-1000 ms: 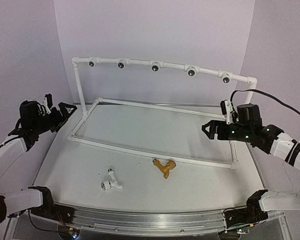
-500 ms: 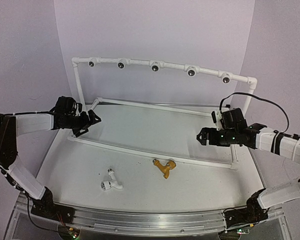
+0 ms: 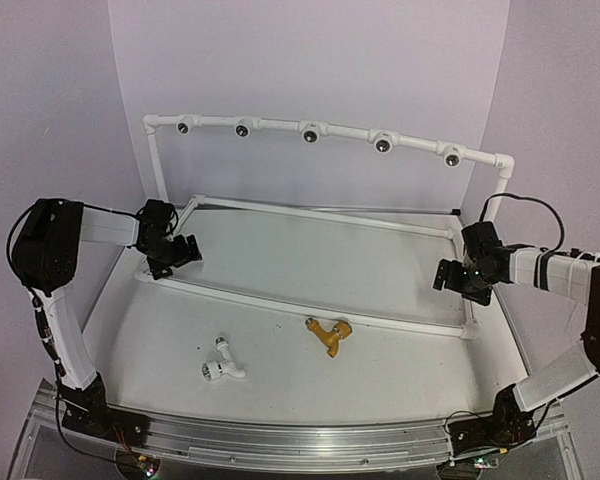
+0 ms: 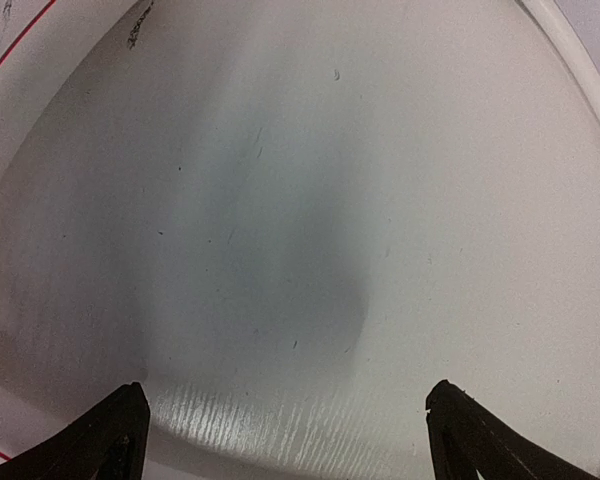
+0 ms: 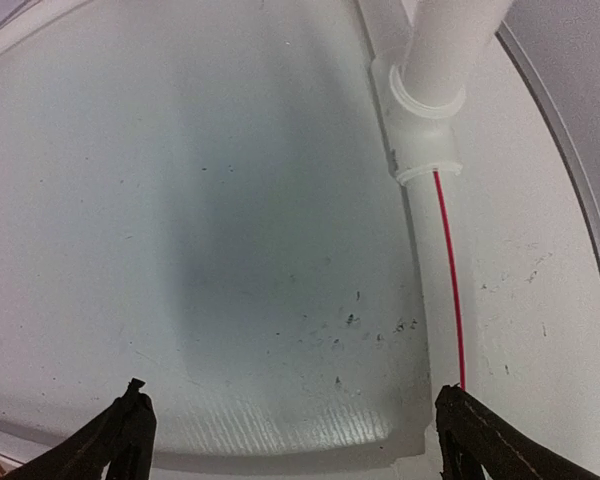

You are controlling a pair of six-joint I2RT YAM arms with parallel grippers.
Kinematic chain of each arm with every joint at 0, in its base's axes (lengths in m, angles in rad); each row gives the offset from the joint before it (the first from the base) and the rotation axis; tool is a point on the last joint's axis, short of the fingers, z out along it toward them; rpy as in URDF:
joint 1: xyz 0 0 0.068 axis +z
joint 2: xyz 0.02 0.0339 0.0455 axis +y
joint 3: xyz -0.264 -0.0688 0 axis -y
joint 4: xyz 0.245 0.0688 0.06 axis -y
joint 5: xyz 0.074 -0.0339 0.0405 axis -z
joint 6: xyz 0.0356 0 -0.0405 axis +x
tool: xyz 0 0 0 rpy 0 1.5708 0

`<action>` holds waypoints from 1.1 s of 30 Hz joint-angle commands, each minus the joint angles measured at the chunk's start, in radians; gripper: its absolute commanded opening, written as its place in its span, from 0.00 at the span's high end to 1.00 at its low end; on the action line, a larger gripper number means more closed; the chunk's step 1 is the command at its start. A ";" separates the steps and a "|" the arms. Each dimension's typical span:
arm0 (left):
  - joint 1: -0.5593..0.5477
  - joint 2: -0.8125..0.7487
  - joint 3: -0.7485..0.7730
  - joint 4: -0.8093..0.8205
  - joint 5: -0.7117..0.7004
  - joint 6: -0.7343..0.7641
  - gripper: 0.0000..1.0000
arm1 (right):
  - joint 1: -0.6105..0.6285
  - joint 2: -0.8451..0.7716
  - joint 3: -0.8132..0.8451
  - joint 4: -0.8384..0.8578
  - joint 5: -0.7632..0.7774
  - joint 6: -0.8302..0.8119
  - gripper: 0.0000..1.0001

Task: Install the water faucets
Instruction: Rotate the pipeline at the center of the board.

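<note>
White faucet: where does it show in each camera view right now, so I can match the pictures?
Top external: the white faucet lies on the table at front left, on the near side of the pipe frame and left of the yellow faucet.
Left wrist: not in it.
Right wrist: not in it.
Shared landmark: the pipe frame, at the top right edge in the left wrist view and as a joint at top right in the right wrist view.
</note>
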 commanded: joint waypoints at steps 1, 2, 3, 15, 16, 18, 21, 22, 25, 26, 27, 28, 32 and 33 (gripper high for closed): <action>-0.007 0.010 0.000 -0.056 -0.077 0.038 0.00 | -0.077 0.030 0.033 -0.027 0.047 -0.007 0.02; -0.010 0.009 -0.007 -0.066 -0.084 0.022 0.00 | -0.093 0.041 0.037 -0.026 0.048 -0.012 0.02; -0.017 0.008 -0.018 -0.084 -0.108 0.000 0.00 | -0.102 0.049 0.042 -0.026 0.053 -0.015 0.02; -0.032 -0.010 -0.180 -0.258 -0.244 -0.203 0.00 | -0.168 0.124 0.074 -0.026 0.143 -0.028 0.02; -0.032 -0.025 -0.199 -0.258 -0.244 -0.217 0.00 | -0.172 0.133 0.075 -0.024 0.141 -0.025 0.02; -0.032 -0.063 -0.237 -0.262 -0.238 -0.243 0.00 | -0.174 0.160 0.079 -0.008 0.107 -0.032 0.02; -0.032 -0.130 -0.288 -0.269 -0.231 -0.290 0.00 | -0.174 0.214 0.094 0.024 0.048 -0.056 0.02; -0.032 -0.153 -0.306 -0.269 -0.230 -0.309 0.00 | -0.174 0.233 0.097 0.037 0.026 -0.067 0.02; -0.032 -0.201 -0.343 -0.268 -0.233 -0.344 0.00 | -0.174 0.285 0.115 0.077 -0.052 -0.101 0.02; -0.032 -0.211 -0.349 -0.267 -0.237 -0.349 0.00 | -0.174 0.303 0.125 0.091 -0.079 -0.108 0.03; -0.032 -0.223 -0.355 -0.267 -0.244 -0.353 0.00 | -0.174 0.320 0.135 0.106 -0.109 -0.114 0.04; -0.032 -0.236 -0.360 -0.267 -0.252 -0.358 0.00 | -0.174 0.337 0.149 0.123 -0.141 -0.120 0.04; -0.032 -0.284 -0.388 -0.255 -0.265 -0.377 0.00 | -0.167 0.421 0.237 0.172 -0.244 -0.144 0.06; -0.032 -0.293 -0.397 -0.247 -0.261 -0.379 0.00 | -0.153 0.443 0.258 0.186 -0.258 -0.152 0.06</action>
